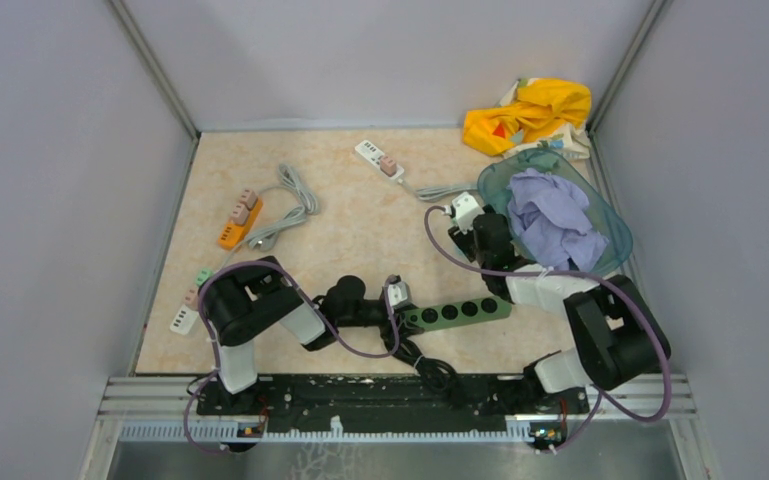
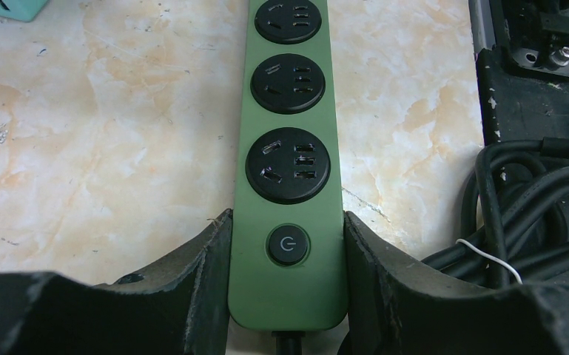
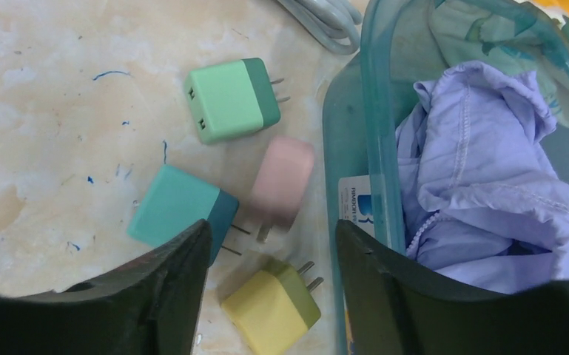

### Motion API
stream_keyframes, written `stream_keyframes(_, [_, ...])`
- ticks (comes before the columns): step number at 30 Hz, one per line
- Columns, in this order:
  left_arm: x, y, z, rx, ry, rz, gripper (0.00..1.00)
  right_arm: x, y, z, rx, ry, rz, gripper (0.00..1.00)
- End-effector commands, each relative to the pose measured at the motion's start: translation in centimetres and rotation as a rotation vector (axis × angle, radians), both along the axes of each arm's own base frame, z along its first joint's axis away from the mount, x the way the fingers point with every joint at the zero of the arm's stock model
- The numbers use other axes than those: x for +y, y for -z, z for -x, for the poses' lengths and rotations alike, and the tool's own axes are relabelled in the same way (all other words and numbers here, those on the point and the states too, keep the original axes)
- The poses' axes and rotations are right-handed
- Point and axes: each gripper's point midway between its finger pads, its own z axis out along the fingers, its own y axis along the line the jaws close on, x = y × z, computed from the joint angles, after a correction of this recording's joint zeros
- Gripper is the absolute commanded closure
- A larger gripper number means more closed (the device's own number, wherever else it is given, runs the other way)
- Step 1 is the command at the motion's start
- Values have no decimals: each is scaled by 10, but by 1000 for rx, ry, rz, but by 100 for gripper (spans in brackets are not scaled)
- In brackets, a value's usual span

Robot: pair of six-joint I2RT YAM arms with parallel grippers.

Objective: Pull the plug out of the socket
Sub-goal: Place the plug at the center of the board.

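marble worktop (image 1: 360,220); left hand (image 2: 287,244), low, clamps the power strip (image 2: 288,148) by its switch; right hand (image 3: 271,229) gapes wide beyond it.

Bare tabletop (image 1: 360,230) lies open mid-scene, hemmed by the teal tub (image 1: 618,232) far right and the green power strip (image 1: 458,312) and cable coil (image 1: 438,372) near.

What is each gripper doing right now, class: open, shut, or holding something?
Left gripper: jaws closed on the green power strip, at its switch end.
Right gripper: jaws open, holding nothing.
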Motion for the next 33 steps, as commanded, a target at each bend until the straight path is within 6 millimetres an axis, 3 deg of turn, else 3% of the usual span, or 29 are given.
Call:
stream_keyframes(1, [14, 19, 7, 68, -17, -67, 100, 0, -29, -18, -92, 31, -27, 32])
stream_keyframes(3, [14, 18, 7, 70, -17, -66, 100, 4, -33, -17, -94, 11, -42, 27])
stream_keyframes(7, [14, 17, 7, 67, -17, -63, 100, 12, -41, -12, -94, -42, -76, 27])
stream_keyframes(10, [14, 16, 7, 66, -18, -62, 100, 30, -47, -3, -68, -150, -117, 27])
stream_keyframes(13, [13, 15, 6, 63, -18, -61, 100, 62, -48, 23, 41, -411, -112, 27])
stream_keyframes(14, [13, 15, 6, 62, -19, -61, 100, 73, -37, 46, 137, -542, -97, 27])
stream_keyframes(17, [12, 14, 5, 57, -18, -60, 100, 100, -36, 88, 242, -824, -133, 27])
stream_keyframes(25, [12, 10, 4, 40, -16, -52, 100, 125, -47, 172, 314, -1299, -226, 23])
stream_keyframes(28, [11, 7, 3, 31, -15, -45, 100, 125, -45, 187, 303, -1373, -226, 18])
stream_keyframes(33, [11, 0, 2, 16, -21, -26, 100, 123, -36, 190, 342, -1382, -217, 17])
